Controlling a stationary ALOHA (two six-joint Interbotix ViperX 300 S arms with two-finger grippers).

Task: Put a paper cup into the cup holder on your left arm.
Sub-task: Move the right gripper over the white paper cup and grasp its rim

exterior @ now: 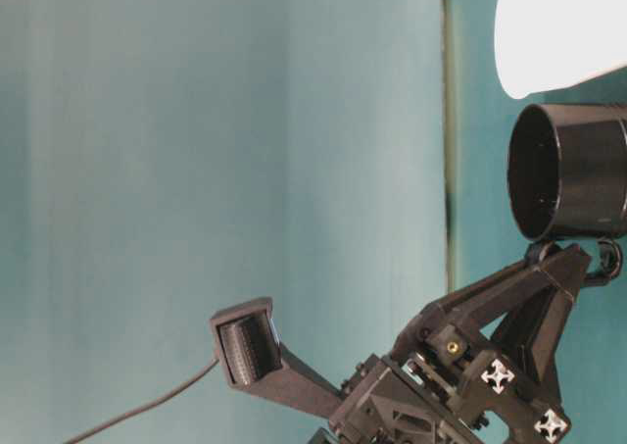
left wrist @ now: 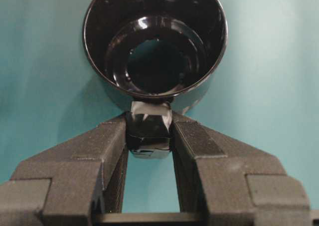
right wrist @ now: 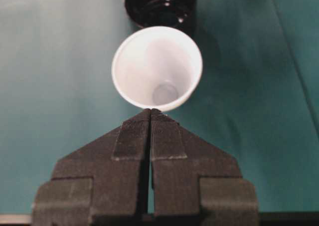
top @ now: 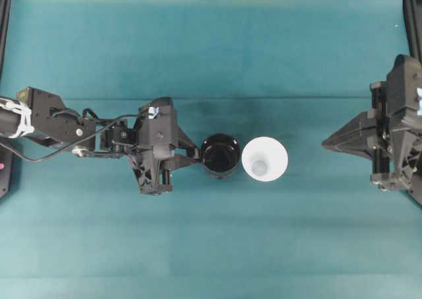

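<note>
The glossy black cup holder [top: 220, 155] stands open side up at the table's middle. My left gripper [top: 197, 156] is shut on its small side handle [left wrist: 149, 132], and the wrist view looks into the empty holder [left wrist: 154, 41]. The white paper cup [top: 264, 158] stands upright just right of the holder, rim up, very close beside it. My right gripper [top: 325, 142] points at the cup from the right, shut and empty, with a gap between them. From the right wrist, the cup [right wrist: 157, 66] sits just past the fingertips [right wrist: 150, 111], with the holder [right wrist: 159, 6] behind it.
Teal cloth covers the table [top: 211, 246]. Black frame posts stand at the far left corner [top: 4, 22] and the far right corner [top: 414, 22]. The left arm's cable [top: 46, 155] loops along its rear segment. The table-level view shows the holder [exterior: 573, 170] and the cup [exterior: 563, 27].
</note>
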